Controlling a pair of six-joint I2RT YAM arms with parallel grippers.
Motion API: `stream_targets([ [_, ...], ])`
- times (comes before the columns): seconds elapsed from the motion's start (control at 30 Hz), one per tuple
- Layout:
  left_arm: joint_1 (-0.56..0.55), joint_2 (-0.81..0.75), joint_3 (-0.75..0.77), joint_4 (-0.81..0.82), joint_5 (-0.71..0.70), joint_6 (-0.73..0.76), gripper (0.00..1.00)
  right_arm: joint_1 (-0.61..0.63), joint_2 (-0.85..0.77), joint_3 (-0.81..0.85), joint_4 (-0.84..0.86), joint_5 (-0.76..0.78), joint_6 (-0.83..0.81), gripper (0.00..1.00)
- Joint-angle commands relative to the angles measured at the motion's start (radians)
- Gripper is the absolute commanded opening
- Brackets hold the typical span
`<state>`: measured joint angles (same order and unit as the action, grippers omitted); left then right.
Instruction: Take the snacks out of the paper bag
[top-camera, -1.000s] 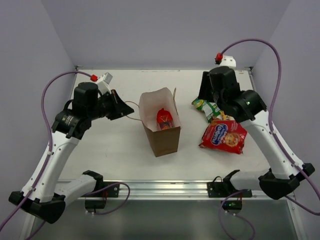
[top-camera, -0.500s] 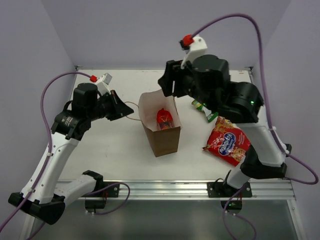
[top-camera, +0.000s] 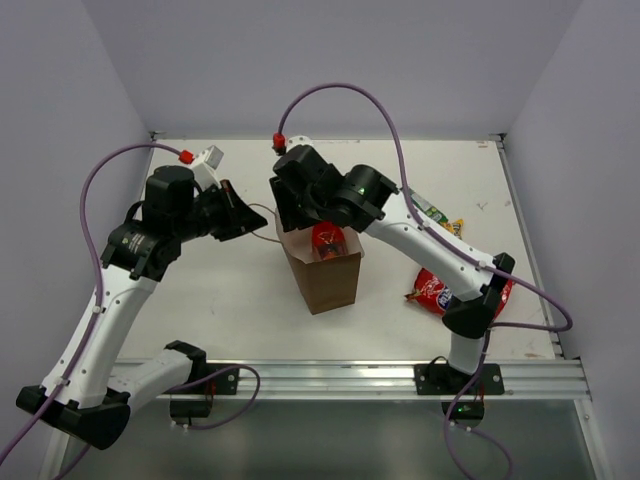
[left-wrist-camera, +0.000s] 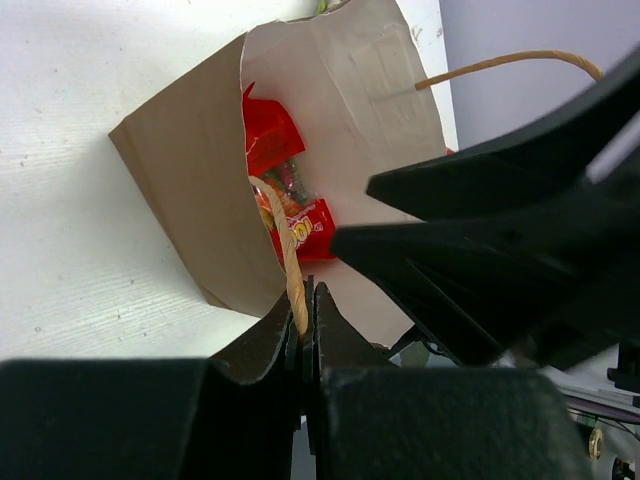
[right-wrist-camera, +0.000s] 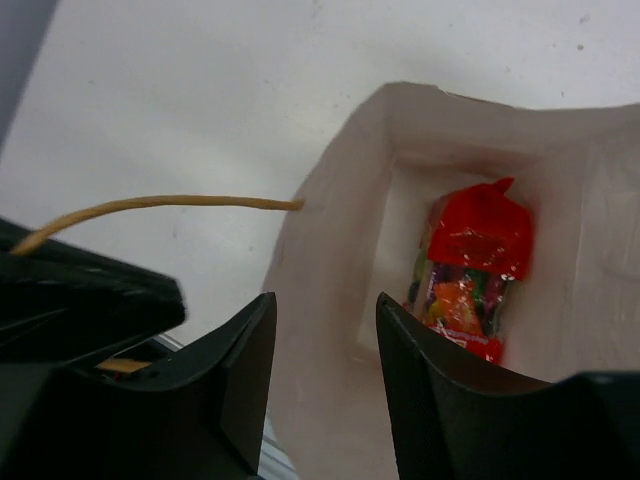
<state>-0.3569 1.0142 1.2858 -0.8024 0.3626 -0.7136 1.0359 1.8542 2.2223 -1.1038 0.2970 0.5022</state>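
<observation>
The brown paper bag stands upright mid-table, mouth open. One red crinkly snack packet stands inside it, also in the left wrist view and the right wrist view. My left gripper is shut on the bag's near loop handle, to the bag's left. My right gripper is open and empty, just above the bag's mouth by its left rim. A red snack bag and a green-yellow packet lie on the table to the right.
The right arm's forearm stretches from the right across the snacks on the table and partly hides them. The bag's other handle sticks out sideways. Walls close the table at back and sides.
My right arm has swung left from the snacks on the right side to above the bag's mouth. The left arm and the bag have not moved.
</observation>
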Motion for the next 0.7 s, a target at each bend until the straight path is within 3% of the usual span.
stream_targets([
  [0.0,-0.002,-0.016,0.037,0.008,0.007,0.008,0.01,-0.033,-0.056,-0.081,-0.011,0.042,0.059,0.45],
  [0.27,-0.002,-0.020,0.020,0.025,0.013,0.006,0.01,-0.034,-0.124,-0.289,-0.004,0.074,0.067,0.40],
  [0.67,-0.002,-0.026,0.007,0.035,0.021,0.000,0.01,-0.034,-0.179,-0.450,0.041,0.045,0.045,0.34],
])
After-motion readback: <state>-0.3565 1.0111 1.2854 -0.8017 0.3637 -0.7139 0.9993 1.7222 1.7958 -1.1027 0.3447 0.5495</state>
